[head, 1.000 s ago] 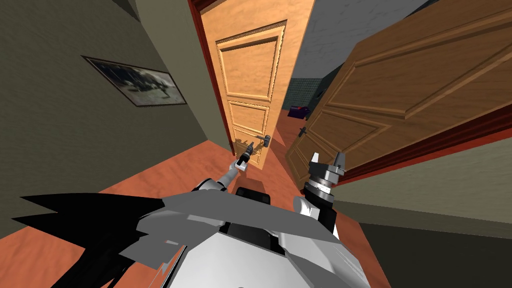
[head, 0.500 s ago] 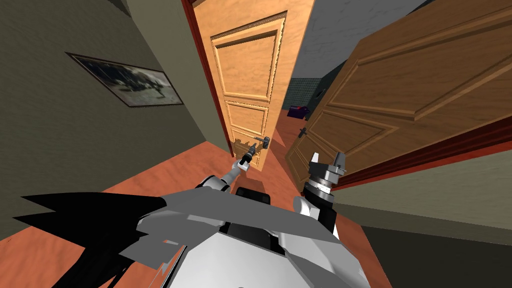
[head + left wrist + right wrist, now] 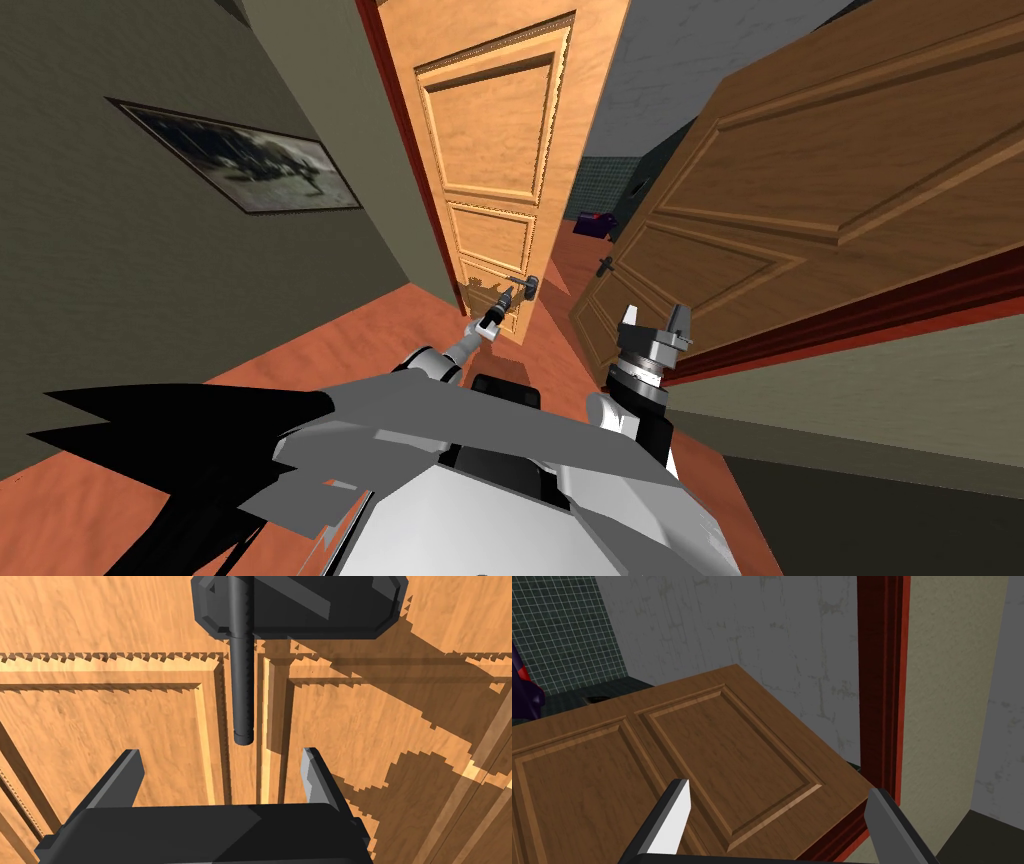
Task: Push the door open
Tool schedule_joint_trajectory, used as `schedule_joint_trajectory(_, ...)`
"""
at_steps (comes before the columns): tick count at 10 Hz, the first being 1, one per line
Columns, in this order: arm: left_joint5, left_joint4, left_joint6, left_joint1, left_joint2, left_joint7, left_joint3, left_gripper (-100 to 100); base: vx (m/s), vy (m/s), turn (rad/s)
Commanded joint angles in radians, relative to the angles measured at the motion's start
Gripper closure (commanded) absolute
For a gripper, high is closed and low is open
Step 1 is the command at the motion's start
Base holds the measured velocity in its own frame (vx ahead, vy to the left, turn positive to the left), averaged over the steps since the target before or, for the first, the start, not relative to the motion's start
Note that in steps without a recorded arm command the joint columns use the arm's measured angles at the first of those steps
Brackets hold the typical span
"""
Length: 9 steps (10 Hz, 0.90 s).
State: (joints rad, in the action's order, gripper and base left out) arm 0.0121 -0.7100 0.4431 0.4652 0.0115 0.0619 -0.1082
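Door (image 3: pixel 490 150), light wood, is standing ajar ahead on the left; two doors in all, a darker door (image 3: pixel 800 200) swinging open on the right. Left pincer (image 3: pixel 220 757) is hovering wide open and empty, with the tip of the dark handle (image 3: pixel 242 691) just beyond its fingers. Right pincer (image 3: pixel 655 318) is pointing up, open, gripping nothing. Orange floor (image 3: pixel 330 350) is running through the hallway, one framed picture (image 3: pixel 240 165) hanging on the left wall.

The door (image 3: pixel 490 160) stands ahead on the left, its lever handle (image 3: pixel 243 676) near the free edge. The left gripper (image 3: pixel 220 752) sits just before the lever's tip (jaws apart, not touching it). A second door (image 3: pixel 800 200) stands to the right, the right gripper (image 3: pixel 655 318) before it. A framed picture (image 3: pixel 240 160) hangs on the left wall.
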Motion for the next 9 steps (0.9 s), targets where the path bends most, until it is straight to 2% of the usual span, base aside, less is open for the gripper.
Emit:
schedule_joint_trajectory(1, 0.000, 0.006, 0.006, -0.002, -0.018, -0.003, 0.002, -100, 0.159, -0.054, -0.010)
schedule_joint_trajectory(3, -0.001, 0.008, 0.007, -0.002, -0.035, -0.004, 0.006, -100, 0.173, -0.055, -0.019)
schedule_joint_trajectory(4, -0.002, 0.009, 0.008, -0.002, -0.037, -0.005, 0.008, -100, 0.196, -0.068, -0.024)
schedule_joint_trajectory(6, -0.003, 0.011, 0.009, -0.002, -0.027, -0.006, 0.012, -100, 0.200, -0.071, -0.019)
schedule_joint_trajectory(7, -0.003, 0.012, 0.009, -0.001, -0.018, -0.007, 0.014, -100, 0.218, -0.042, -0.025)
schedule_joint_trajectory(8, -0.004, 0.014, 0.010, -0.001, 0.000, -0.007, 0.016, -100, 0.178, -0.054, -0.025)
schedule_joint_trajectory(9, -0.003, -0.001, 0.002, -0.007, -0.008, -0.008, 0.014, -100, 0.072, -0.027, -0.001)
